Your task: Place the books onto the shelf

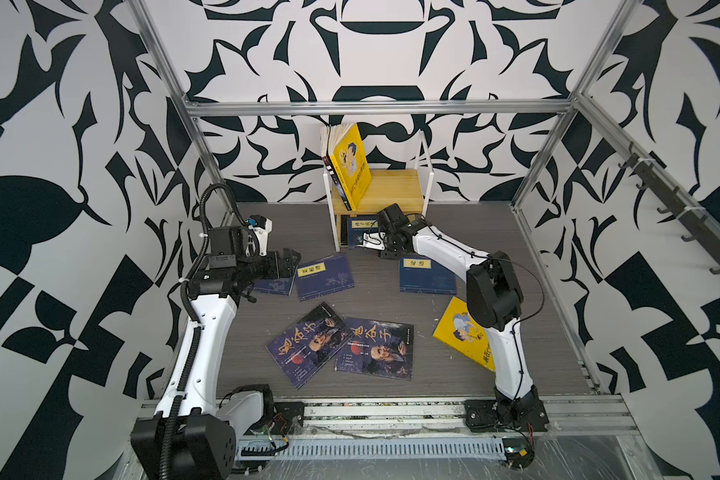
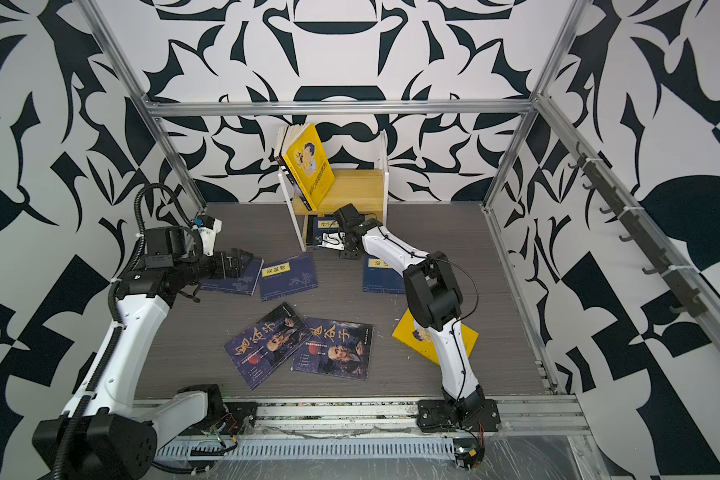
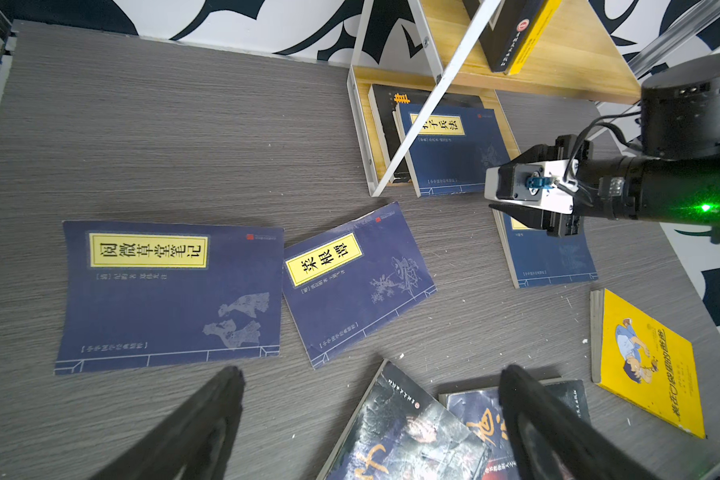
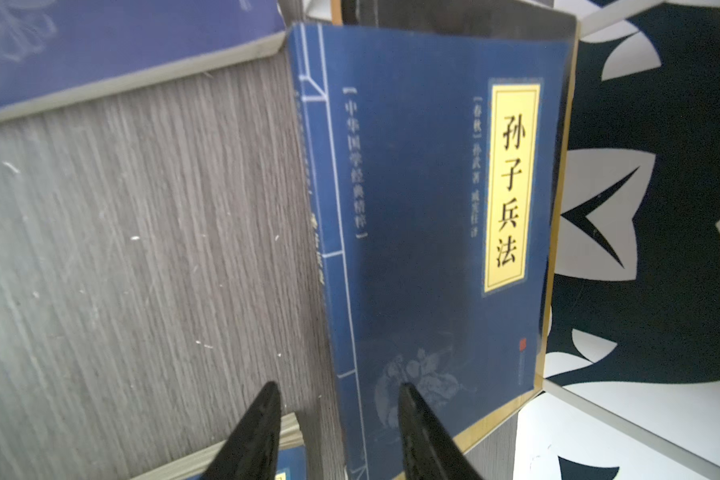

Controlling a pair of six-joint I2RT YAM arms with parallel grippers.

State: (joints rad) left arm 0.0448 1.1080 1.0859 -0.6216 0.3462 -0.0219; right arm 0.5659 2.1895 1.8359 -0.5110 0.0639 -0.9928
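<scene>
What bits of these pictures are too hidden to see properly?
Both top views: the right arm covers part of the flat yellow book.
Top view: the left gripper hides most of a navy book.
Left wrist view: a blue book covers most of a black book.
Right wrist view: the right gripper's hold is unclear.

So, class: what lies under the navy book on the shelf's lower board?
A black book lies beneath the navy book; only its edge and corner show, the rest is covered.
</scene>
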